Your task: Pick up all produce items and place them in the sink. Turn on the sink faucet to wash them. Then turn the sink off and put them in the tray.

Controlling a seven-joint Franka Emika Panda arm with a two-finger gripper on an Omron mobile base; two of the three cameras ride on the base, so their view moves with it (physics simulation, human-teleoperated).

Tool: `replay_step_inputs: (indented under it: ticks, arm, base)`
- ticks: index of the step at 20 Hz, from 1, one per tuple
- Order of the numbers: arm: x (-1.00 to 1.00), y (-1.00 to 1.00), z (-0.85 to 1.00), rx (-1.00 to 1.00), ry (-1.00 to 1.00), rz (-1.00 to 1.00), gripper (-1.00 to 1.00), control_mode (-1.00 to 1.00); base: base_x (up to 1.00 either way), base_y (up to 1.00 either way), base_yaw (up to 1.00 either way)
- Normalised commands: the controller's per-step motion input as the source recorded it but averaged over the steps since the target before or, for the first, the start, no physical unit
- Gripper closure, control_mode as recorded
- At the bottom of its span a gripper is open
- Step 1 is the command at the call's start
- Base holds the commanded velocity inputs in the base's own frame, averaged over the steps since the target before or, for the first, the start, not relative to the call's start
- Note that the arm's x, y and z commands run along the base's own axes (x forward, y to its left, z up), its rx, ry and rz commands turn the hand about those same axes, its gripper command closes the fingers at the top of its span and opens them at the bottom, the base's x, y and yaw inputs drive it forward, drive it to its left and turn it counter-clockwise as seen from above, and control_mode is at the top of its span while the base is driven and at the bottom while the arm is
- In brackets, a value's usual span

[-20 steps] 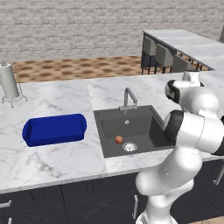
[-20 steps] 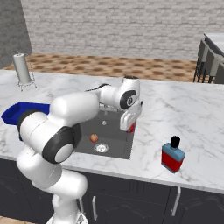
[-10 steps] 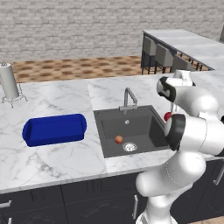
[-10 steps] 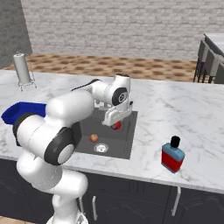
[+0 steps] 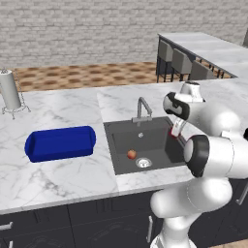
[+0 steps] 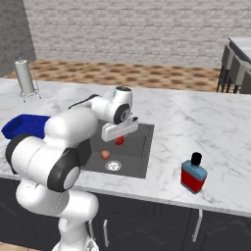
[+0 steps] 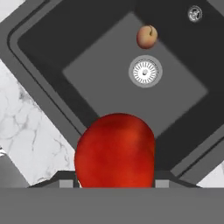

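While tool (image 6: 119, 138) grips red fruit (image 7: 115, 151), sink (image 7: 100, 52) lies below

Bright red round tomato-like fruit (image 7: 115, 151), glossy, slightly orange highlight at its 1 o'clock. Small orange-red apple-like fruit (image 7: 147, 36), paler peach tone in the hand view. Dark grey rectangular sink basin (image 5: 157, 145) with round silver drain (image 7: 145, 71). Slim silver gooseneck faucet (image 5: 142, 109). Deep-blue long rectangular tray (image 5: 60, 143). White marble countertop (image 5: 58, 179) with grey veining. White cylinder on wire stand (image 5: 9, 90). Boxy red-and-blue bottle with black cap (image 6: 193, 174). Grey brick wall (image 5: 87, 29); brown patterned floor (image 5: 82, 75). Dark cabinet fronts (image 5: 72, 225).
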Motion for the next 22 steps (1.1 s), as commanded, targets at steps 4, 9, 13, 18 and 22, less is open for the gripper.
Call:
replay_step_inputs:
  ticks: [4, 9, 13, 18, 22]
  arm:
    - [0.31, 0.27, -0.24, 0.05, 0.00, -0.25, 1.00, -1.00]
    - [0.42, 0.20, -0.33, 0.07, 0.00, -0.24, 1.00, -1.00]
    - [0.49, 0.15, -0.36, 0.07, 0.00, -0.20, 1.00, -1.00]
    - [0.36, 0.03, -0.46, 0.09, 0.00, -0.20, 1.00, -1.00]
    - [0.30, 0.00, -0.49, 0.09, 0.00, -0.21, 1.00, -1.00]
  base:
    - [0.00, 0.00, 0.00]
    - [0.00, 0.00, 0.00]
    - [0.00, 0.00, 0.00]
    - [0.00, 0.00, 0.00]
    - [0.00, 0.00, 0.00]
